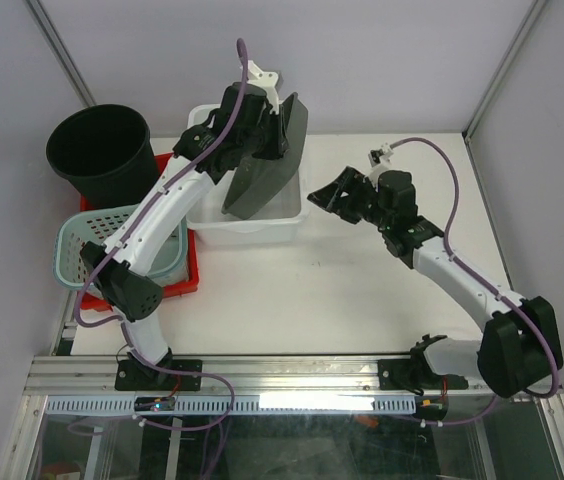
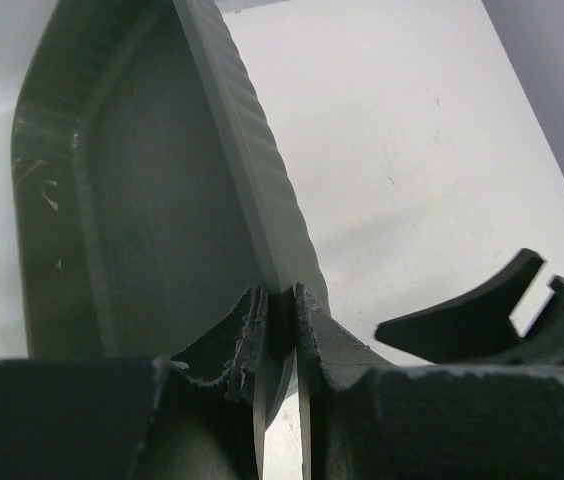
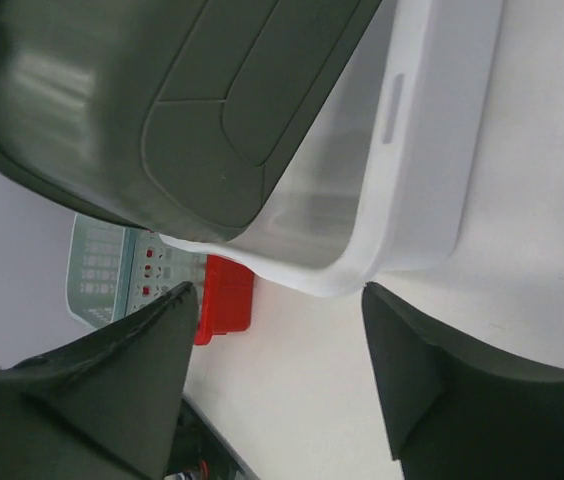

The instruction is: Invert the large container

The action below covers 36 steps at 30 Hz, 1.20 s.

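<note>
The large container (image 1: 262, 170) is a dark grey tub standing almost on edge, its lower side resting inside a white tub (image 1: 252, 228). My left gripper (image 1: 282, 108) is shut on its upper rim. In the left wrist view the fingers (image 2: 279, 295) pinch the ribbed rim, with the container's hollow inside (image 2: 132, 200) to the left. My right gripper (image 1: 324, 190) hangs open just right of the white tub. The right wrist view has the gripper (image 3: 277, 290) a little short of the white tub's corner (image 3: 432, 150), touching nothing, and the grey container's underside (image 3: 162, 100) above it.
A black bucket (image 1: 100, 150) stands at the far left. In front of it a teal perforated basket (image 1: 97, 240) sits in a red basket (image 1: 187, 275). White tabletop (image 1: 362, 290) stretches to the right and front of the white tub.
</note>
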Available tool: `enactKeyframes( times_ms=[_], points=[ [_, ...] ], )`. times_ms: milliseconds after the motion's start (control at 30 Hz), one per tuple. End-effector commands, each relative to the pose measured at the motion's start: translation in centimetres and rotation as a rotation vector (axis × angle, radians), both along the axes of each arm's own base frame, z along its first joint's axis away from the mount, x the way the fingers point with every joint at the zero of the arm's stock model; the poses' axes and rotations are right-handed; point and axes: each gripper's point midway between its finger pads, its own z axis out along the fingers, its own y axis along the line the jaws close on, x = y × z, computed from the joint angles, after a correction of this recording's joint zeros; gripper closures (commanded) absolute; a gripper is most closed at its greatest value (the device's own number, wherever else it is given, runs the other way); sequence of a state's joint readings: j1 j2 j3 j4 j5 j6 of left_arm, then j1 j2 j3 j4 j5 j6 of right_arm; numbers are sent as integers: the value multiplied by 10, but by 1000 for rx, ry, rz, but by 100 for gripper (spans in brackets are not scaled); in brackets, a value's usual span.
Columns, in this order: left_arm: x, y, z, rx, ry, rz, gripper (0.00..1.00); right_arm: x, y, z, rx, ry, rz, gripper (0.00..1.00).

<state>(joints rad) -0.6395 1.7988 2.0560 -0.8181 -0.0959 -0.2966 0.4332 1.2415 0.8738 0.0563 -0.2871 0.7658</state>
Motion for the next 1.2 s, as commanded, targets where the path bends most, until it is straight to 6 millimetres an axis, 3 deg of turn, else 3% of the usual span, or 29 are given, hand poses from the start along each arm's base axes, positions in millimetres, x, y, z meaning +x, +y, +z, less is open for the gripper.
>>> enactKeyframes(
  times_ms=[0,100,167,433,567,700,800,967,1067,1100,1133,1167],
  points=[
    [-12,5,96,-155,-217,-40,100,15,22,49,118,-115,38,41],
    [-17,3,104,-181,-226,-61,100,19,29,51,141,-120,49,64],
    [-21,0,109,-200,-231,-82,100,23,33,53,157,-123,52,70],
    [-32,-9,127,-295,-235,-131,100,42,49,66,223,-138,57,76],
    [-43,-22,142,-366,-243,-212,100,48,52,86,264,-179,46,77],
    [-55,-29,164,-420,-278,-283,100,46,47,110,292,-239,33,78],
    [-70,-41,179,-470,-302,-374,100,32,40,125,305,-265,35,78],
    [-87,-69,181,-540,-267,-498,100,-10,19,143,320,-296,37,78],
    [-98,-89,175,-593,-216,-573,100,-36,5,136,297,-250,32,78],
    [-102,-97,169,-623,-179,-602,100,-16,-26,135,273,-262,-188,78],
    [-106,-106,164,-645,-155,-631,100,-2,-65,126,122,-343,-387,73],
    [-109,-115,159,-665,-136,-658,100,-7,-83,122,80,-348,-452,73]
  ],
)
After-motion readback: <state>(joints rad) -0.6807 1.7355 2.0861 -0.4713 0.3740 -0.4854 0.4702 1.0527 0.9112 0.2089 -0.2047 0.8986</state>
